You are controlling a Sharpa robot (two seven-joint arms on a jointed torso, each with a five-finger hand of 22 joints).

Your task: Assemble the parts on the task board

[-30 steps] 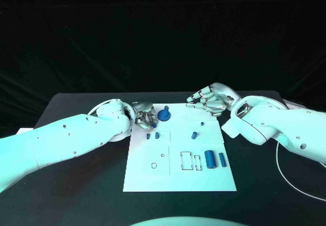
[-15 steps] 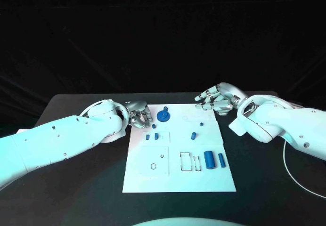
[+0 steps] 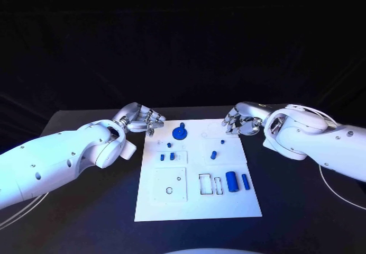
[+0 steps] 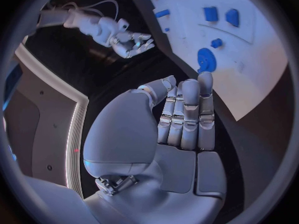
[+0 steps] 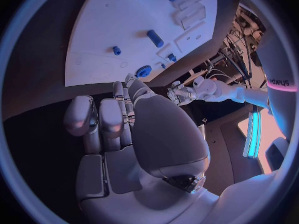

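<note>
A: Why do both hands sit off the board (image 3: 200, 198)?

B: My guess is they hold back to leave it free. The left hand (image 3: 142, 118) hovers just outside its far left corner, fingers (image 4: 187, 112) straight, side by side, nothing in them. The right hand (image 3: 239, 119) hovers at the far right corner, fingers (image 5: 115, 117) partly bent and apart, likewise holding nothing.

A: And the parts?

B: All on the board, none touched. The disc (image 3: 180, 132) lies nearest the left hand, just inboard of its fingertips. Two small blocks (image 3: 166, 157) stand side by side in a raised square, nearer the robot than that hand. A peg (image 3: 222, 141) and a short bar (image 3: 213, 155) sit toward the right hand's side. The big cylinder (image 3: 231, 181) and slim rod (image 3: 245, 181) lie well back from both hands, next to unfilled rectangular slots (image 3: 206, 183).

A: So little is assembled?

B: I judge most of it undone, since the slots are unfilled.

A: The surface?

B: A black table (image 3: 84, 201); a pale cable (image 3: 328, 180) runs beyond the right arm. Behind it, darkness.
</note>
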